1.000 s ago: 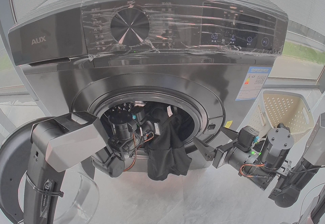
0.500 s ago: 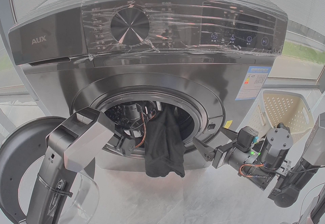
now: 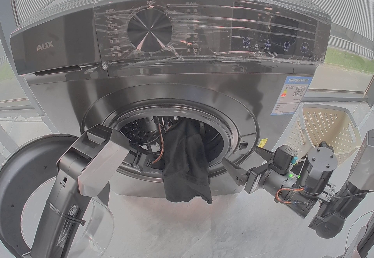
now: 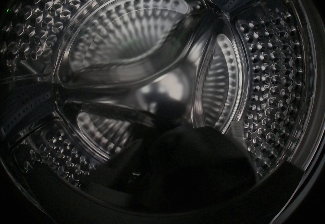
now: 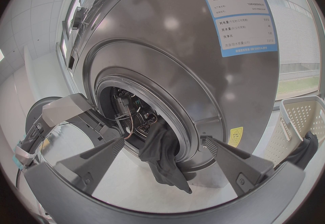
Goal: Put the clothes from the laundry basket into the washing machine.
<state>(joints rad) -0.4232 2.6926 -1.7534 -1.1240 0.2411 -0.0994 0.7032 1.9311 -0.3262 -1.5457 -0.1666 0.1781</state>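
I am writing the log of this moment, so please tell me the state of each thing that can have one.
washing machine door, swung wide open.
black garment, partly in the drum, the rest hanging out over the lower rim.
right hand, open and empty, outside the drum.
left arm, inside the door opening.
laundry basket, a dark cloth hangs at its rim.

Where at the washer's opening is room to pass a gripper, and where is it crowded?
Free: the opening's right part, between black garment and rim. Crowded: the left, taken by the left arm; the garment drapes the lower rim.
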